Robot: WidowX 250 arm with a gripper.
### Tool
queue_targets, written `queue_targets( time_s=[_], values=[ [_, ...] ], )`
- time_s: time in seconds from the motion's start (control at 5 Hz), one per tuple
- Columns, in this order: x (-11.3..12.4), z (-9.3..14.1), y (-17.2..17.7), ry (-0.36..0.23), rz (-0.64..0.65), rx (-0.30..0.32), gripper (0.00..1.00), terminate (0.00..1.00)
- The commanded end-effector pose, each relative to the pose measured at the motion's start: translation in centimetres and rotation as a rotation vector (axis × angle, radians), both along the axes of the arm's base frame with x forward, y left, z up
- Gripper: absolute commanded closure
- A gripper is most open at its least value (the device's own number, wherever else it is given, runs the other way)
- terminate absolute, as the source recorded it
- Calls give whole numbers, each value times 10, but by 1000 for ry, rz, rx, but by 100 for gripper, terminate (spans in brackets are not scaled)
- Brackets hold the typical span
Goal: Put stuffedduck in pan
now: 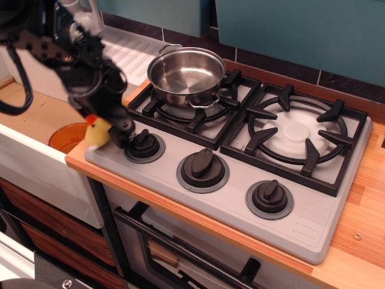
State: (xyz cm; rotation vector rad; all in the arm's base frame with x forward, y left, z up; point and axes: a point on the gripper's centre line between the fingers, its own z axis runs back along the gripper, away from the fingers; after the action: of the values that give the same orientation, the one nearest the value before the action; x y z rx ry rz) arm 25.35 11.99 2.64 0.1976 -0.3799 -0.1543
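The stuffedduck is a small yellow plush with an orange-red beak. It lies at the front left corner of the stove top, and only its head shows. My gripper has come down on top of it and covers its body. One dark finger stands between the duck and the left knob. The arm blocks the jaws, so I cannot tell whether they have closed on the duck. The pan is shiny steel and empty, and sits on the back left burner, up and to the right of the gripper.
An orange round bowl lies in the sink left of the stove. Three black knobs line the stove front. The right burner grate is bare. A white drainboard runs behind the arm.
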Motion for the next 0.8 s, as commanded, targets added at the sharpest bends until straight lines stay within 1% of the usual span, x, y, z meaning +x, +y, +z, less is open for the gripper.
queue_targets(
  time_s=[0.0,0.2,0.4,0.6],
  values=[
    [-1,-18,7,2,-14,-9,0,0],
    [2,-18,10,26,-8,2,100,0],
    [1,-9,14,49,-20,14,100,0],
    [0,18,21,93,-18,45,100,0]
  ],
)
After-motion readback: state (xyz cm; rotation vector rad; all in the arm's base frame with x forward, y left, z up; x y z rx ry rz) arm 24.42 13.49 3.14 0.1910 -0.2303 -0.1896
